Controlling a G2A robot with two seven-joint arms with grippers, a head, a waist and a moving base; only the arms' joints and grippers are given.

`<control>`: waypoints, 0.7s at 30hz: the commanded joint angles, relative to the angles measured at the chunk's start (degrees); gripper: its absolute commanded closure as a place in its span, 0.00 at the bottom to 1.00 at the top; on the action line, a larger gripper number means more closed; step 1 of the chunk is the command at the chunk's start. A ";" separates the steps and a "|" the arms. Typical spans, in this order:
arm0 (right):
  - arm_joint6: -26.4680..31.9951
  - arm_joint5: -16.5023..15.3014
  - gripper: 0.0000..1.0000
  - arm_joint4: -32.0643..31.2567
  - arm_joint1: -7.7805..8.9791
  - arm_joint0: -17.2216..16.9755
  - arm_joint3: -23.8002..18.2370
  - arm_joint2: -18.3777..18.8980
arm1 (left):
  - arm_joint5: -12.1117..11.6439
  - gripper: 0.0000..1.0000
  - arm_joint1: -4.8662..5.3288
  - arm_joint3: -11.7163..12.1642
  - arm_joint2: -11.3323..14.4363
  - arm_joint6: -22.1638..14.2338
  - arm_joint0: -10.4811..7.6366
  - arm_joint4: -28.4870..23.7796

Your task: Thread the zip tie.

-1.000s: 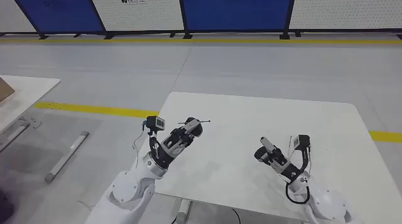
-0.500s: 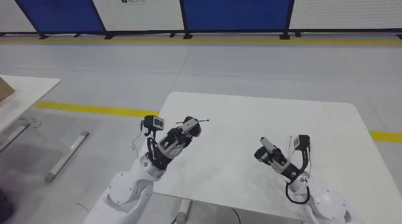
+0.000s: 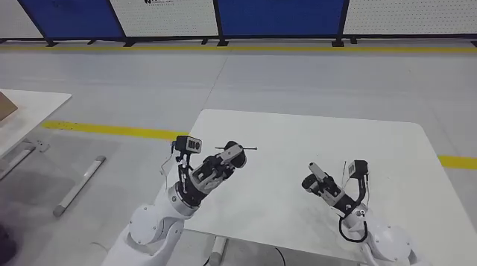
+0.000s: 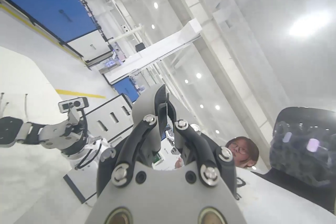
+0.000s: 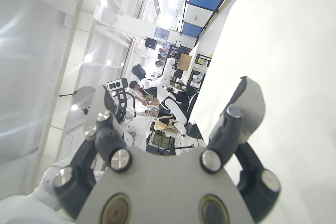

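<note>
Above the near left part of the white table (image 3: pixel 335 139), the left gripper (image 3: pixel 237 149) is raised and pinched narrow on the zip tie (image 3: pixel 252 148), a thin dark strip that sticks out level past its tip toward the table's middle. From the left wrist, the gripper (image 4: pixel 164 101) has its fingertips (image 4: pixel 157 96) pressed together with the tie (image 4: pixel 166 109) edge-on between them. Most of the strip is hidden there, and it is too thin to tell which end is the head or whether it is threaded. Well apart on the near right, the right gripper (image 3: pixel 309 175) is held above the table. Its own wrist view shows it (image 5: pixel 173 93) spread wide and holding nothing. The left wrist view shows the right arm farther off, with its gripper cut off at the edge.
</note>
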 commanded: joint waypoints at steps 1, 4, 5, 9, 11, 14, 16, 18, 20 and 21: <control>0.00 0.00 0.00 0.00 0.00 0.00 0.00 0.00 | 0.68 1.00 0.07 1.55 1.06 0.48 -0.78 5.44; 0.00 0.00 0.00 0.00 0.00 0.00 0.00 0.00 | 3.10 1.00 0.17 3.91 2.80 0.44 -2.46 10.68; 0.00 0.00 0.00 0.00 0.00 0.00 0.00 0.00 | 4.16 1.00 0.20 4.83 3.43 0.11 -3.05 11.74; 0.00 0.00 0.00 0.00 0.00 0.00 0.00 0.00 | 7.74 1.00 0.23 9.41 5.90 -0.73 -5.71 13.97; 0.00 0.00 0.00 0.00 0.00 0.00 0.00 0.00 | 9.42 1.00 0.32 11.28 7.07 -1.61 -6.90 16.11; 0.00 0.00 0.00 0.00 0.00 0.00 0.00 0.00 | 10.78 1.00 0.42 12.98 8.17 -2.19 -8.42 17.76; 0.00 0.00 0.00 0.00 0.00 0.00 0.00 0.00 | 10.98 1.00 0.38 13.06 8.42 -1.86 -8.56 16.98; 0.00 0.00 0.00 0.00 0.00 0.00 0.00 0.00 | 10.98 1.00 0.38 13.06 8.42 -1.86 -8.56 16.98; 0.00 0.00 0.00 0.00 0.00 0.00 0.00 0.00 | 10.98 1.00 0.38 13.06 8.42 -1.86 -8.56 16.98; 0.00 0.00 0.00 0.00 0.00 0.00 0.00 0.00 | 10.98 1.00 0.38 13.06 8.42 -1.86 -8.56 16.98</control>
